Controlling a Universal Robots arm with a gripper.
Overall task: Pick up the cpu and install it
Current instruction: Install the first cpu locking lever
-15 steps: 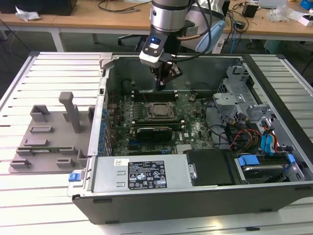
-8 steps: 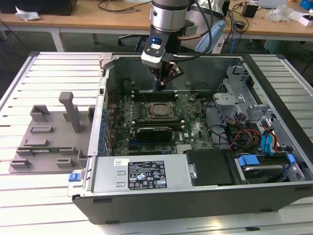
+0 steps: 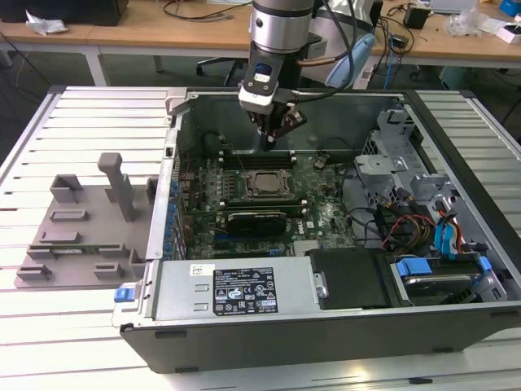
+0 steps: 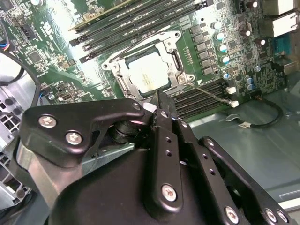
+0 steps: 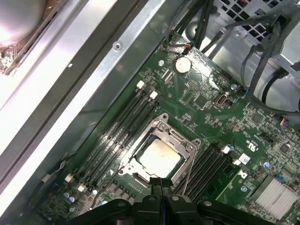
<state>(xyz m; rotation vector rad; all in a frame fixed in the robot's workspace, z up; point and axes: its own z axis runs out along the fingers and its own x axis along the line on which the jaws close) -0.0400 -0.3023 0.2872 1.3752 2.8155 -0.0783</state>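
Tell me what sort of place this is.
Most likely a robotics lab or test workshop: an opened computer case lies on a slatted metal table, a robot arm hangs over its motherboard, and cluttered desks stand behind.

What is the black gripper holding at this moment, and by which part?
The black gripper holds nothing; the flat square silver-grey cpu lies in the metal socket frame on the motherboard.

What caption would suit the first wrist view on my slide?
The hand hangs above the cpu, which sits inside the motherboard socket frame.
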